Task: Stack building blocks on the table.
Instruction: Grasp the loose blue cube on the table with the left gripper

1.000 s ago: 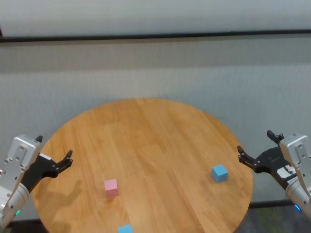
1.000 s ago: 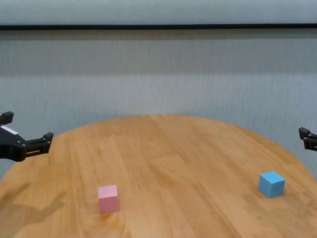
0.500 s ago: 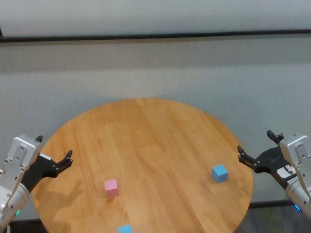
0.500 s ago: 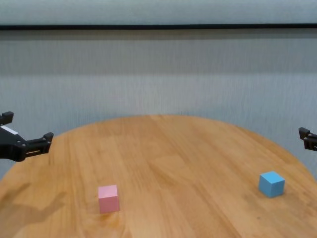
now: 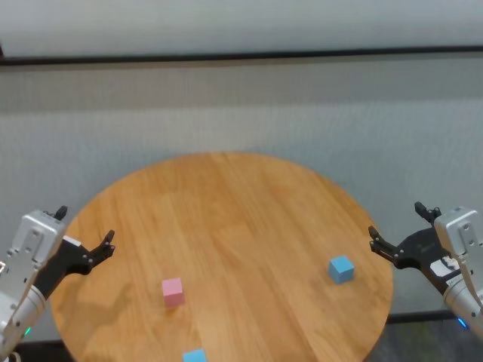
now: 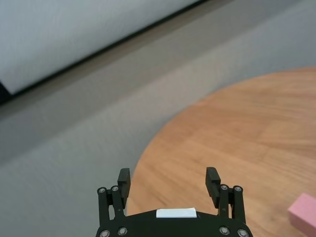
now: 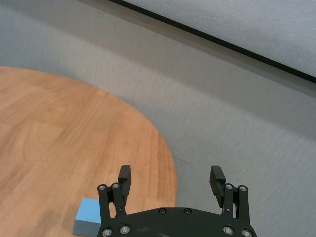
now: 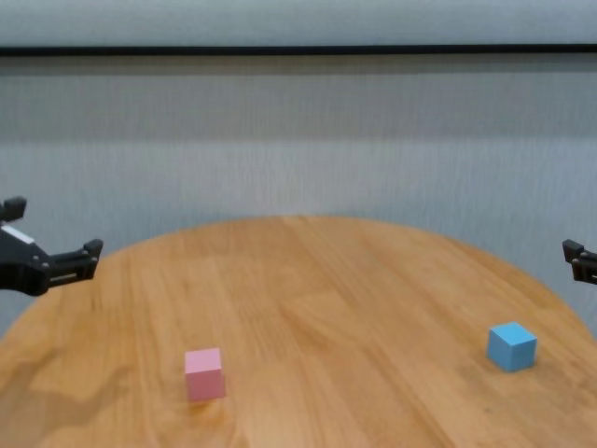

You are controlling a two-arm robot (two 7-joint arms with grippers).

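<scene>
The left gripper (image 5: 84, 226) hangs over the table's (image 5: 226, 196) left edge, fingers spread, holding nothing; a plain white label on its body carries no readable writing. The pink block (image 5: 173, 291) sits on the wood toward the near-left part of the top, well apart from the gripper. A blue block (image 5: 195, 356) lies at the near edge, just right of the pink one. Another blue block (image 5: 341, 268) rests near the right edge. The right gripper (image 5: 395, 228) hangs just off the right edge, fingers spread, empty. No brand marks are legible anywhere.
</scene>
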